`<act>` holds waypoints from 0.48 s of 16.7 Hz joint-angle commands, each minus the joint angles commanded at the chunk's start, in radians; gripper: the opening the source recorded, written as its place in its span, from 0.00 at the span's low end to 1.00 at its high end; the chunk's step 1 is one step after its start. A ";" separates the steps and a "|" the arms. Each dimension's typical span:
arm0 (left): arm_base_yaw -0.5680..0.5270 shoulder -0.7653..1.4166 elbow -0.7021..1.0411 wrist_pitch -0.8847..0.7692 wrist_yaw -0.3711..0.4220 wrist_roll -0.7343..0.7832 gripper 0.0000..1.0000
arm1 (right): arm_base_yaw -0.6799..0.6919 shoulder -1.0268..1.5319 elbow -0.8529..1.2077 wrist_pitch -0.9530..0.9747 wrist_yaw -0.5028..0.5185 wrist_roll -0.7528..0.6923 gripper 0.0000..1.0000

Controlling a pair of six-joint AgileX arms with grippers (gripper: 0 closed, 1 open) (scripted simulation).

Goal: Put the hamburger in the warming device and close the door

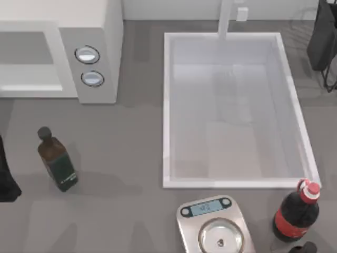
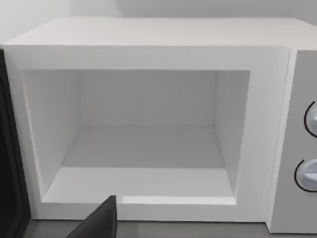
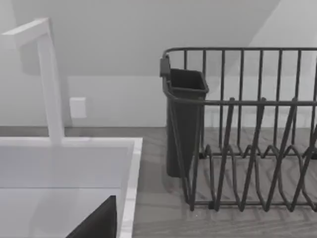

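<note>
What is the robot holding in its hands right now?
It cannot be told. The microwave stands open and empty inside, and no hamburger is seen in a gripper.

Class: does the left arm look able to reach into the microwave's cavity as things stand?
Probably yes. The left arm, at the table's left edge, is near the microwave. Its wrist view looks straight into the open cavity, with the door apparently swung aside and nothing in between.
</note>
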 joint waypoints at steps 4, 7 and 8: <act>0.009 0.032 0.025 -0.021 0.000 0.029 1.00 | 0.000 0.000 0.000 0.000 0.000 0.000 1.00; 0.042 0.158 0.120 -0.099 0.000 0.138 1.00 | 0.000 0.000 0.000 0.000 0.000 0.000 1.00; 0.057 0.220 0.164 -0.136 0.000 0.189 1.00 | 0.000 0.000 0.000 0.000 0.000 0.000 1.00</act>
